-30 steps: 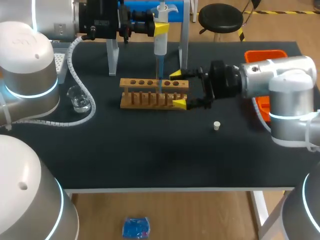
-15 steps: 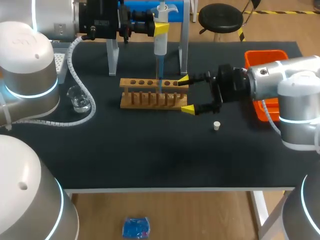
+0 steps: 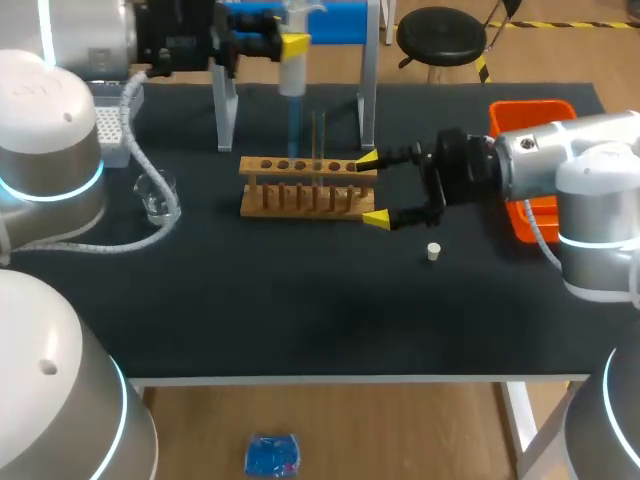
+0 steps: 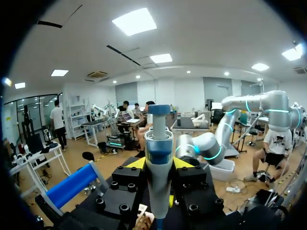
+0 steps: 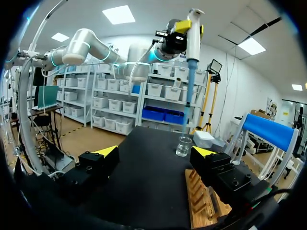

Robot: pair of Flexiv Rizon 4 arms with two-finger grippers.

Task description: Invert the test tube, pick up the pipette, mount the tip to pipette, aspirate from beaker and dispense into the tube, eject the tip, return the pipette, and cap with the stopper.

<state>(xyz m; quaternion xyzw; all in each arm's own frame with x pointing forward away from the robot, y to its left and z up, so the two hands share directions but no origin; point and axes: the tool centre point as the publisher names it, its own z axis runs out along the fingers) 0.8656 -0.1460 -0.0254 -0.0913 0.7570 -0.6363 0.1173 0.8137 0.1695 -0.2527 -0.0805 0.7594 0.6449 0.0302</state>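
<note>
Pipette, clamped in the left claw at upper left, needs upright carrying for tip ejection; right claw sits spread apart.

The pipette is cut off at its head, above the left gripper. The wooden rack lies half hidden under a finger of the right gripper.

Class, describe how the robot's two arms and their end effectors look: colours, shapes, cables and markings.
The left arm and right arm are silver-grey, with rounded joints ringed by glowing cyan bands. A white spiral-wrapped cable trails from the left arm. The left end effector and right end effector are black and blocky, with yellow tips.
</note>
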